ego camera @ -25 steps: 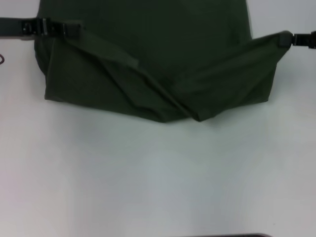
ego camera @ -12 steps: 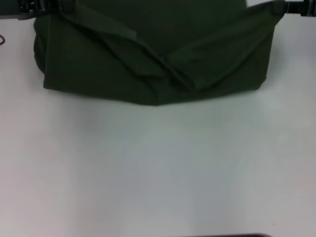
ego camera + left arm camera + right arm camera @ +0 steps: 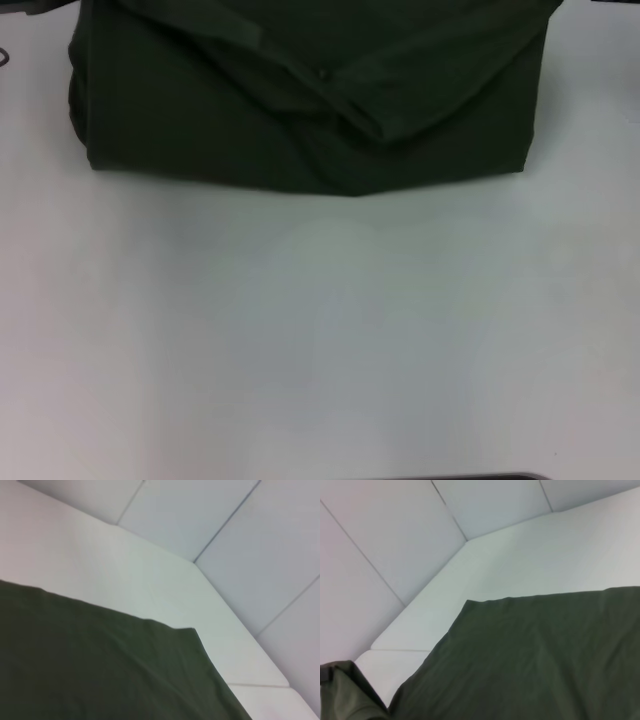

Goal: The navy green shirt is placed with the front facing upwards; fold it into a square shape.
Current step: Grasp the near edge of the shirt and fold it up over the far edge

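Looking down from the head camera, I see the navy green shirt (image 3: 300,110) lying across the far side of the white table (image 3: 320,340), its doubled hem sagging to a shallow point toward the near edge. Two folded bands cross on top and meet near the middle. The left tool and the right tool both sit beyond the far edge of my view, so I cannot tell whether either is clamped or loose. Both wrist cameras show flat olive cloth (image 3: 100,665) (image 3: 535,655) on the table, with pale wall panels (image 3: 380,540) behind.
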